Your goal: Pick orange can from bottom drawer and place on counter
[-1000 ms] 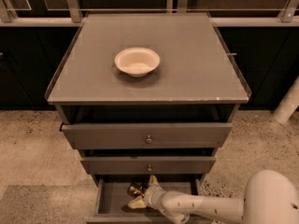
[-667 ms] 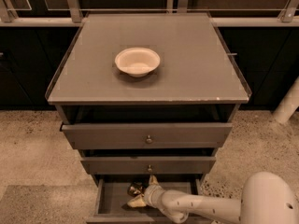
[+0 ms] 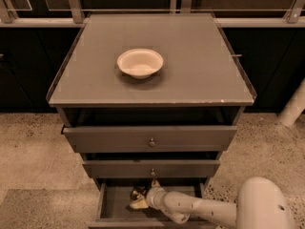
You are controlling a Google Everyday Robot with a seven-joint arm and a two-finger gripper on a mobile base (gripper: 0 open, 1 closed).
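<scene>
We put the hand (image 3: 137, 202) inside the bottom drawer (image 3: 114, 205) to reach the orange can (image 3: 138, 192); we can't tell its grip.

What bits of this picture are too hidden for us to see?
- Orange can: camera view, mostly covered by the gripper reaching into the bottom drawer.
- Bottom drawer's front: camera view, cut off by the picture's lower edge.
- Bottom drawer's back: camera view, hidden under the middle drawer.
</scene>
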